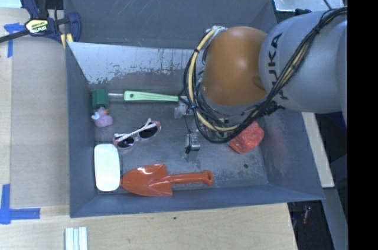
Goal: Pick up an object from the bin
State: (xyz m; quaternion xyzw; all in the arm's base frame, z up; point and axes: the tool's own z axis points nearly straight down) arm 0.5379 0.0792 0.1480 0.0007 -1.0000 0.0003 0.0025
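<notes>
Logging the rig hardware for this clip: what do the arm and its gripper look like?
A thick, rounded silver-grey arm with black KUKA lettering, a glossy orange dome cover at the wrist, yellow and black cables looped around it, and a slim dark metal gripper below.

My gripper low over bare floor of the grey metal bin, orange plastic toy shovel just nearer, white-framed sunglasses left, red crumpled lump right.
</notes>
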